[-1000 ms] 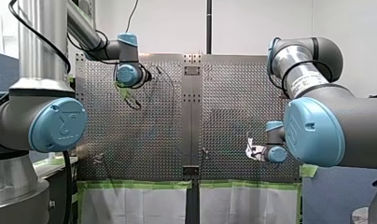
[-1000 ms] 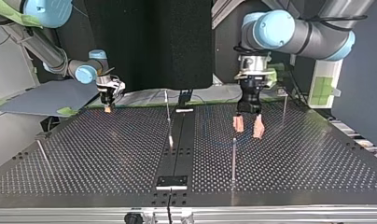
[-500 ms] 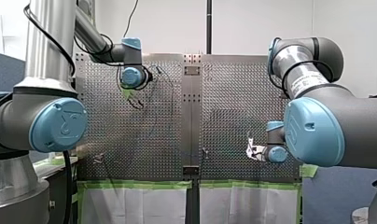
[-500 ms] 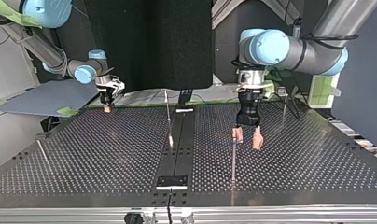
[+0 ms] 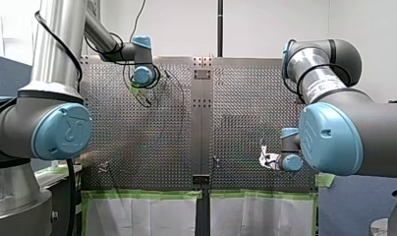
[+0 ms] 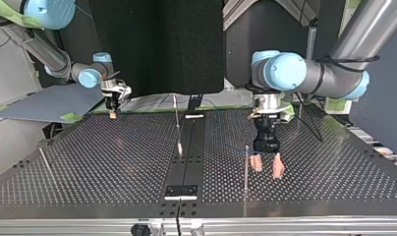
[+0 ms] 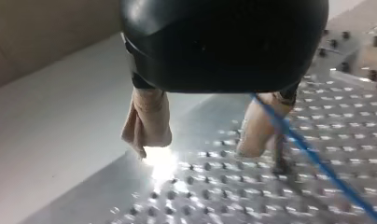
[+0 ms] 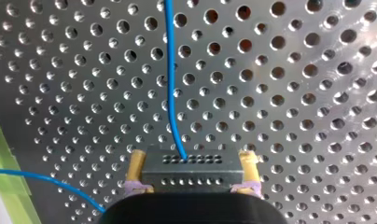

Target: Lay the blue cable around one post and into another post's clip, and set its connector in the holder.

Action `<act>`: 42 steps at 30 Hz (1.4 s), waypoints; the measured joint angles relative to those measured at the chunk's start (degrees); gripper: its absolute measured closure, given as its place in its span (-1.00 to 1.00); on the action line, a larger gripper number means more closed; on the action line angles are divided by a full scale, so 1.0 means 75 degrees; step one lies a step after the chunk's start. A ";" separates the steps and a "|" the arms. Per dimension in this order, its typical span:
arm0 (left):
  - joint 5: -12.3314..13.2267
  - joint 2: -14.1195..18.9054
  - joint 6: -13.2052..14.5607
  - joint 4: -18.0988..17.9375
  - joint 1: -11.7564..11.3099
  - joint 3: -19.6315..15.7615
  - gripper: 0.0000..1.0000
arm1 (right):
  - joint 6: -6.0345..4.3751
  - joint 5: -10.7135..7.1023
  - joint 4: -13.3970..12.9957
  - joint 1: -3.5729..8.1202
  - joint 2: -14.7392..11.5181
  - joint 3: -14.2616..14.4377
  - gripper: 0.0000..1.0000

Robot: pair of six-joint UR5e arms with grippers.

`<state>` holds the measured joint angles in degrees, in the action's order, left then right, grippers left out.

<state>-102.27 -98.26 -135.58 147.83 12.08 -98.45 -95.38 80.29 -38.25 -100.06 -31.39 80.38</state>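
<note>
In the right wrist view my right gripper (image 8: 192, 157) is shut with its yellow pads on a grey connector block (image 8: 191, 173). The blue cable (image 8: 170, 79) runs out of the block across the perforated plate. At the top view's left this gripper (image 6: 111, 112) hangs low at the table's far edge. My left gripper (image 6: 267, 166) stands open with pale pads just above the plate, beside a thin post (image 6: 245, 167). In the left wrist view the fingers (image 7: 147, 122) have nothing between them. The blue cable (image 7: 317, 161) passes along the outer side of one finger.
More thin posts stand on the plate: one (image 6: 177, 123) near the middle strip, one (image 6: 45, 160) at the top view's left, one (image 6: 299, 110) far right. A small black holder plate (image 6: 181, 191) sits on the middle strip near the front edge.
My left gripper has come nearer in the top view, from behind the post to just right of it, and stayed open. My right arm has not moved.
</note>
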 joint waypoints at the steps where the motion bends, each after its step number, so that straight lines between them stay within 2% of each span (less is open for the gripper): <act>1: 0.0014 0.0000 0.0008 0.0034 -0.0017 0.0071 -1.00 | 0.0000 -0.0001 -0.0001 0.0001 0.0001 0.0000 1.00; 12: -0.0027 -0.0065 0.0242 0.0456 -0.0178 0.0883 -1.00 | 0.0001 -0.0028 0.0003 -0.0003 0.0006 0.0001 1.00; 16: -0.0041 -0.0156 0.0333 0.0526 -0.0205 0.0970 -1.00 | 0.0003 -0.0047 0.0004 -0.0021 0.0007 0.0001 1.00; 20: -0.0139 -0.0185 0.0500 0.0562 -0.0213 0.0901 -1.00 | 0.0010 -0.0051 0.0010 -0.0026 0.0007 0.0000 1.00; 27: -0.0312 -0.0192 0.0737 0.0535 -0.0234 0.0515 -1.00 | 0.0032 -0.0052 0.0013 -0.0033 0.0007 0.0001 1.00; 33: -0.0326 -0.0296 0.1017 0.0335 -0.0194 0.0263 -1.00 | 0.0035 -0.0053 0.0013 -0.0044 0.0006 0.0000 1.00; 39: -0.0327 -0.0505 0.1089 0.0307 -0.0136 0.0230 -1.00 | 0.0041 -0.0048 0.0017 -0.0035 0.0008 0.0000 1.00; 42: -0.0332 -0.0524 0.1098 0.0316 -0.0128 0.0229 -1.00 | 0.0131 0.0043 0.0082 -0.0002 -0.0010 0.0001 1.00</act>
<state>-104.77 -102.20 -127.35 150.20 11.11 -96.73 -94.40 80.61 -37.63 -100.08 -31.47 80.39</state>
